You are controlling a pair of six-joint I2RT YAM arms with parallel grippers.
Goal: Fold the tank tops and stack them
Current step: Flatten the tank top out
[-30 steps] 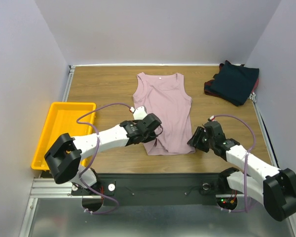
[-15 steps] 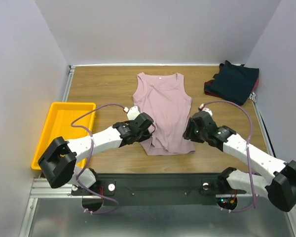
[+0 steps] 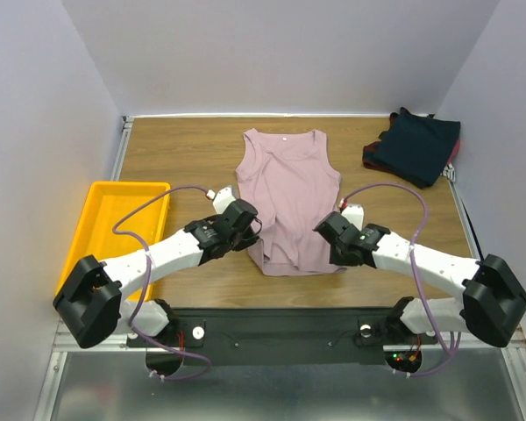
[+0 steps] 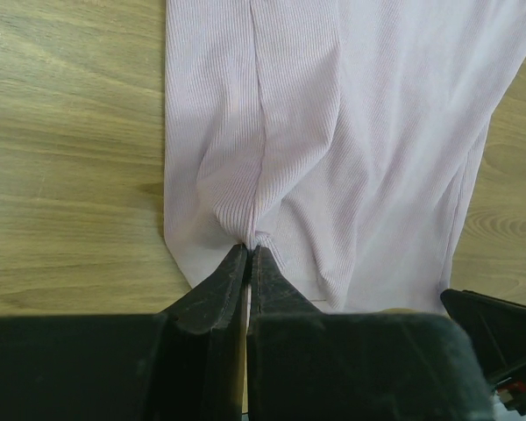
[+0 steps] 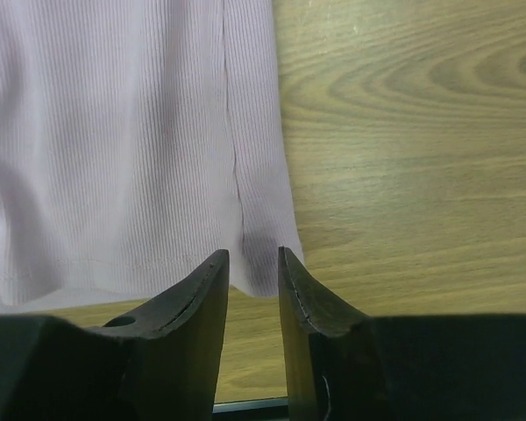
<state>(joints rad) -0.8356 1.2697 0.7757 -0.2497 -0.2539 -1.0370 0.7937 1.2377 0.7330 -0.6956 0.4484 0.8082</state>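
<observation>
The dusty pink tank top (image 3: 289, 184) lies flat on the table, neck at the far end. My left gripper (image 3: 249, 239) is shut on a pinch of its lower left hem; the left wrist view shows the fabric (image 4: 333, 132) bunched into a ridge at the closed tips (image 4: 250, 248). My right gripper (image 3: 331, 239) is open at the lower right corner. In the right wrist view the hem corner (image 5: 261, 254) sits between its spread tips (image 5: 252, 256). The dark navy tank tops (image 3: 416, 145), with a maroon edge, lie in a heap at the far right.
A yellow tray (image 3: 105, 219) stands at the table's left edge. Purple cables loop over both arms. Grey walls close in the table on three sides. Part of the right gripper shows at the lower right of the left wrist view (image 4: 500, 333).
My right gripper has turned in place at the pink top's lower right corner. My left gripper has drawn back left to the hem's lower left part.
</observation>
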